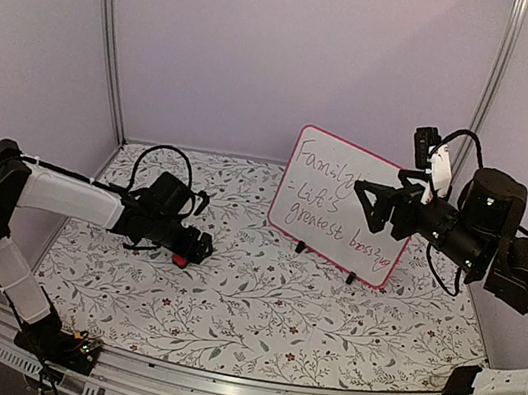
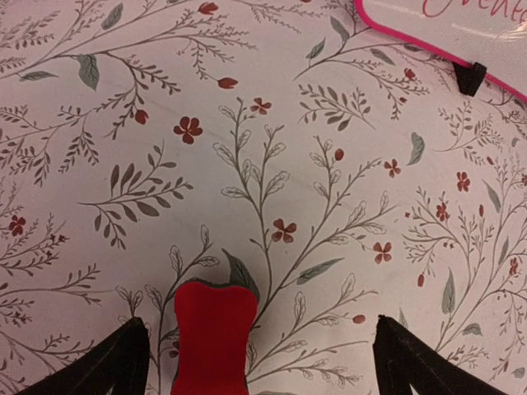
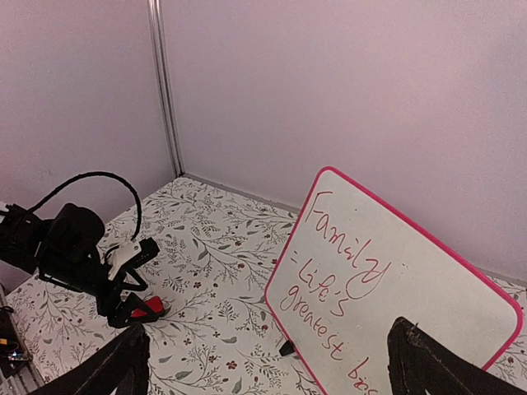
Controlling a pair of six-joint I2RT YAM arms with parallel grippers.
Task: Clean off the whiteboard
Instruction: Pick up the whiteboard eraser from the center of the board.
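Your whiteboard point(image 1: 342, 203) stands propped on its two small feet toward the right, far part of the worktop point(image 1: 254, 318), its red writing unwiped. I judge it light, stiff and slick-faced, likely to tip or skate under a wipe. Your right hand point(image 1: 372, 208) hangs released, jaws wide, close before the board's right part, so brace it by the pink frame there; your left hand point(image 2: 262, 372) is released too, jaws spread either side of the red eraser point(image 2: 214, 337) at the left.
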